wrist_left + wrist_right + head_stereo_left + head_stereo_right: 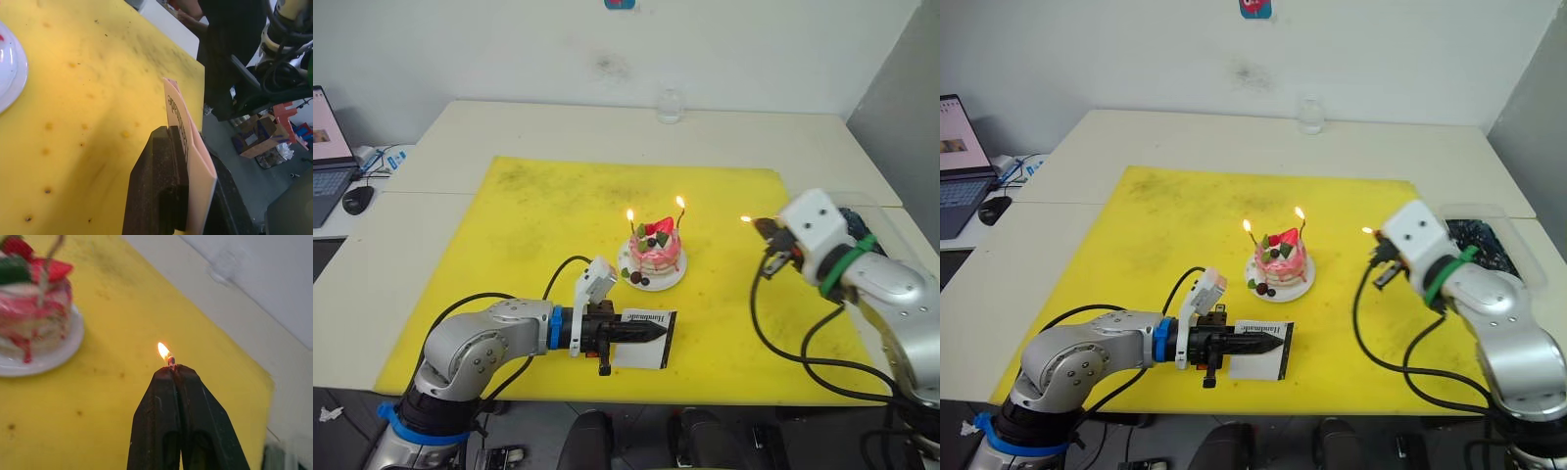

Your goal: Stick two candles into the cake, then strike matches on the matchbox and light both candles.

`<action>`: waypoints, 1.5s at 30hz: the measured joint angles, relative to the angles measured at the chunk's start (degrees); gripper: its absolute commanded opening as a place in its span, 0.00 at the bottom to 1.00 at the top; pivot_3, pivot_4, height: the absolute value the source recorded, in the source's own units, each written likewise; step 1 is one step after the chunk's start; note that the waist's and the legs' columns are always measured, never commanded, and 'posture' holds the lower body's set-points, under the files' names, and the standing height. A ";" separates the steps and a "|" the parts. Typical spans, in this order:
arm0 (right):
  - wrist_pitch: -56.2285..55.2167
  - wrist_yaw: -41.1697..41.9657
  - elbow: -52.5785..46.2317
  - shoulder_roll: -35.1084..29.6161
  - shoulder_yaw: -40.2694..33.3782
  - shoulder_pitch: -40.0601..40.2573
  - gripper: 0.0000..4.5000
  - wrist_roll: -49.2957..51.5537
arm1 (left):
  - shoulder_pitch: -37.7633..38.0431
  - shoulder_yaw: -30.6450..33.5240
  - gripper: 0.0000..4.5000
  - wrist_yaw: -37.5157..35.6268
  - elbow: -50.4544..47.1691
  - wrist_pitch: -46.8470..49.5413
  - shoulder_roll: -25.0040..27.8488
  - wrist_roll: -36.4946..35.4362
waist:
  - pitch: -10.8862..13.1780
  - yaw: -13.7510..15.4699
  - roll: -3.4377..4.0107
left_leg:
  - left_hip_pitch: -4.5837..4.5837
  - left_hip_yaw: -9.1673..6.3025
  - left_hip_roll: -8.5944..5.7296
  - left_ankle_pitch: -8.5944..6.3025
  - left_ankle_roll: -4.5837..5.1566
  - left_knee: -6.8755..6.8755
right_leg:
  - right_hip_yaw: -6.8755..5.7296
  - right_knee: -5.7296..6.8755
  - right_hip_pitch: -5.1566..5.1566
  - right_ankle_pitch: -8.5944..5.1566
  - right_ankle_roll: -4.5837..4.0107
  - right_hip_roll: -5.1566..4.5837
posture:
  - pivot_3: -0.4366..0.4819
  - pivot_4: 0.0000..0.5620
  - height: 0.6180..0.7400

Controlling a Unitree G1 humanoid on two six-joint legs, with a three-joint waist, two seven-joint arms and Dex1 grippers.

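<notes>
Pale walls back a cream desk (460, 137) spread with a stained yellow rectangular mat (529, 255); a clear glass (670, 105) stands at the far edge and an open laptop (327, 157) sits off to the far left.

Near the middle of the mat sits the small round pink-and-white layered cake (656, 255), topped with a red strawberry, dark berries and green leaves, on its white plate (636, 281). Both thin, pale, wiry candles stand upright in it, one on the left (630, 223) and one on the right (680, 211), each with a small flame at its tip, so the lighting looks done.

The right hand (768, 229), held to the right of the cake and apart from it, is pinched closed on a short dark match (170, 361) that burns right at the fingertips. The flame is very close to the black fingers, so the sensible step is to put it out promptly and keep it well away from the mat, the cake and the box.

The left hand (646, 333) clamps the flat white rectangular matchbox (653, 345) with black lettering at the near edge of the mat, just near of the plate. Judging from this, it should hold steady until the match is out.
</notes>
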 measured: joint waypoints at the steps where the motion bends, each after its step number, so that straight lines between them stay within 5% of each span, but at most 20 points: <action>1: -0.02 -0.16 0.51 -0.41 -2.30 1.47 0.01 -0.09 | 0.04 -0.09 0.00 0.02 0.29 0.00 -0.09 0.09 | 0.00 -0.01 0.00 | 0.01 0.02 0.00 0.00 0.00 0.00 | 0.02 0.01 0.00 0.00 0.00 0.00 | 0.48 0.27 1.00; 7: -7.09 -2.41 12.19 -3.29 -12.96 7.52 0.01 -3.13 | -0.07 -0.77 0.00 0.72 0.54 -0.16 -1.16 0.59 | 0.00 -0.18 0.00 | 0.06 0.10 -0.05 0.00 0.01 0.01 | 0.10 0.01 0.02 0.00 0.00 0.03 | 0.48 0.27 1.00; 14: -16.63 -4.99 29.00 -3.67 -13.03 4.73 0.01 -4.64 | -0.08 -1.17 0.00 1.26 0.71 -0.32 -2.24 1.19 | 0.00 -0.37 0.03 | 0.11 0.11 -0.09 0.00 0.00 -0.01 | 0.10 0.03 0.03 0.01 0.00 0.20 | 0.48 0.27 1.00; 17: -19.53 -6.84 35.41 -3.26 -11.71 2.73 0.14 -5.77 | 0.10 -1.13 0.00 2.04 0.71 -0.32 -2.45 1.25 | 0.00 -0.36 0.03 | 0.10 0.12 -0.08 0.00 0.00 -0.01 | 0.13 0.03 0.03 0.01 0.00 0.25 | 0.48 0.27 1.00; 22: -22.54 -9.29 40.72 -2.12 -11.70 0.22 0.54 -5.55 | 0.68 -0.77 0.00 3.37 0.69 -0.18 -2.47 1.20 | 0.00 -0.33 0.05 | 0.09 0.13 -0.05 0.00 0.00 0.00 | 0.15 0.03 0.03 0.01 0.00 0.23 | 0.48 0.27 1.00; 28: -23.22 -9.71 38.50 -1.98 -13.98 1.39 0.99 -3.89 | 1.34 -0.41 0.00 4.41 0.68 0.03 -2.20 1.16 | 0.00 -0.26 0.06 | 0.09 0.12 -0.03 0.00 0.00 -0.01 | 0.14 0.03 0.03 0.01 0.01 0.23 | 0.48 0.27 1.00; 37: -20.82 -2.88 19.70 -3.61 -15.97 5.36 0.99 2.40 | -1.52 6.03 0.00 12.24 1.11 10.68 -3.17 -7.34 | 0.00 -0.29 0.09 | 0.11 0.05 0.00 0.00 0.00 0.02 | 0.09 0.07 0.07 0.02 0.04 0.22 | 0.48 0.27 1.00; 45: -3.67 11.92 0.80 -8.72 -15.67 11.78 0.99 26.08 | -3.42 9.49 0.00 23.25 3.38 21.58 -6.60 -12.88 | 0.00 -0.27 0.08 | 0.12 0.05 0.00 0.00 0.00 0.02 | 0.10 0.05 0.09 0.01 0.09 0.19 | 0.48 0.27 1.00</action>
